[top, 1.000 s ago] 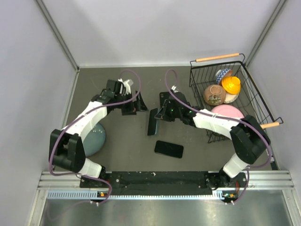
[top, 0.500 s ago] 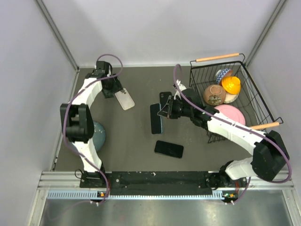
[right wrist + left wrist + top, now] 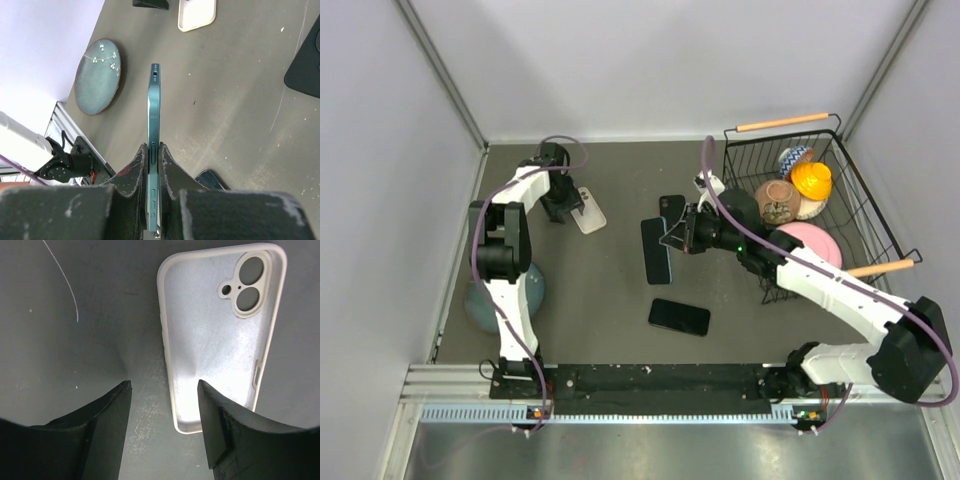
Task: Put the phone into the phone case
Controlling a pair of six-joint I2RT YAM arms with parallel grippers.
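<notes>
The white phone case lies open side up on the table at the back left; it fills the left wrist view. My left gripper is open just above its near end, one finger over the case's corner, the other over bare table. My right gripper is shut on a teal phone and holds it on edge above the table's middle. The right wrist view shows the phone pinched between the fingers, with the case far ahead.
A black phone lies flat at the near middle. A dark flat item lies behind the right gripper. A teal plate sits at the left under the left arm. A wire basket with bowls and a pink plate stands at the right.
My left arm swung from the table's middle to the back left, and the white case now lies there. My right gripper has shifted slightly right with the teal phone.
</notes>
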